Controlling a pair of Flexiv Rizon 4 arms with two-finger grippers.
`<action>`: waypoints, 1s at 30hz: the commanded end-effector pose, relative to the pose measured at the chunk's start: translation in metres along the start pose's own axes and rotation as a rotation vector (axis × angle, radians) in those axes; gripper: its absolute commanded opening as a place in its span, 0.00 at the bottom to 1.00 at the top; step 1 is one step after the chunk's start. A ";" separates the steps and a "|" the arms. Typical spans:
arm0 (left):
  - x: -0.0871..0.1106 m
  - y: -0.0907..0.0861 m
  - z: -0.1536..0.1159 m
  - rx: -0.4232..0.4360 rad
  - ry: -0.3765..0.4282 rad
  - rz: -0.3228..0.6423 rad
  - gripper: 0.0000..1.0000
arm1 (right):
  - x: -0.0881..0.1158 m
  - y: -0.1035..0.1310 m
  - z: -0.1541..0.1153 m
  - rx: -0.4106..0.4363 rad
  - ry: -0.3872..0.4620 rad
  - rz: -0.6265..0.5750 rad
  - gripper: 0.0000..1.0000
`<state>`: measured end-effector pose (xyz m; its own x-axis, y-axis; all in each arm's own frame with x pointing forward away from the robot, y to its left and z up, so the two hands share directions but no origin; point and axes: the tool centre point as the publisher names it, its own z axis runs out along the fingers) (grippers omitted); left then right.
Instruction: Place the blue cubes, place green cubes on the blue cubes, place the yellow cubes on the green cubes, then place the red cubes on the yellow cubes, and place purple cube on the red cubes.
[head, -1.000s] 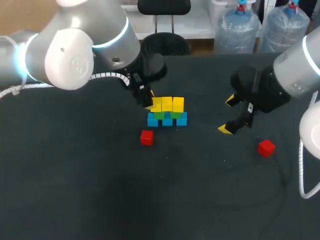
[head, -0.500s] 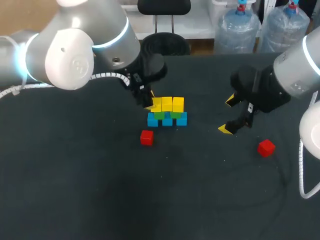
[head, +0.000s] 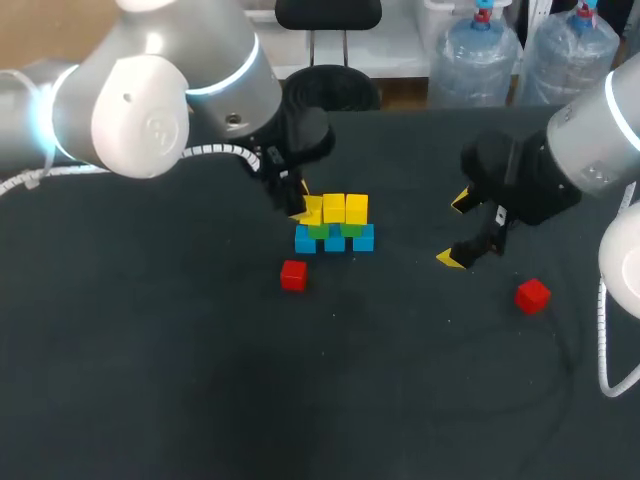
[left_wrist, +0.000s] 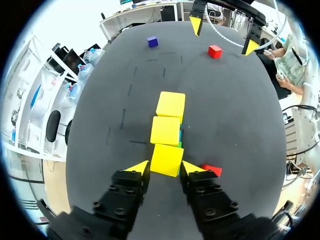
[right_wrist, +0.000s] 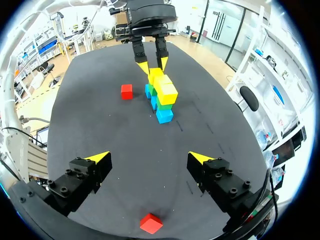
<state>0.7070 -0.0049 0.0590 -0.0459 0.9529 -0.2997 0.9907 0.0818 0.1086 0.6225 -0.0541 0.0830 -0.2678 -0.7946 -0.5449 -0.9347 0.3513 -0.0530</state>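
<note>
1. The left gripper (left_wrist: 166, 168) is clamped on the end yellow cube (left_wrist: 167, 159), with one yellow tip pressed against each side of it.
2. That cube sits in line with the other two yellow cubes (head: 346, 208), and together they form the top row of the stack on the dark table (head: 200, 380).
3. Under the yellow row sit the green cubes (head: 318, 231), and under those are three blue cubes (head: 335, 241) on the table.
4. The right gripper (head: 457, 230) hangs well to the right of the stack, its fingers wide apart and holding nothing.
5. One red cube (head: 293, 275) lies just in front of the stack, and the other red cube (head: 532, 295) lies near the right gripper.
6. The purple cube (left_wrist: 153, 41) lies alone, well apart from the stack.
</note>
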 end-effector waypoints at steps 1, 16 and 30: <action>-0.002 0.003 0.001 0.005 0.008 0.000 0.43 | 0.000 0.001 0.000 0.003 -0.001 0.000 1.00; -0.003 0.004 0.001 0.001 0.007 0.004 0.31 | 0.000 0.001 0.000 0.003 -0.001 0.000 1.00; -0.003 0.004 0.000 0.001 0.012 0.003 0.33 | 0.000 0.001 0.000 0.003 -0.001 0.000 1.00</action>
<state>0.7092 -0.0068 0.0599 -0.0433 0.9551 -0.2930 0.9904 0.0795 0.1129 0.6225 -0.0541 0.0830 -0.2678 -0.7946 -0.5449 -0.9347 0.3513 -0.0530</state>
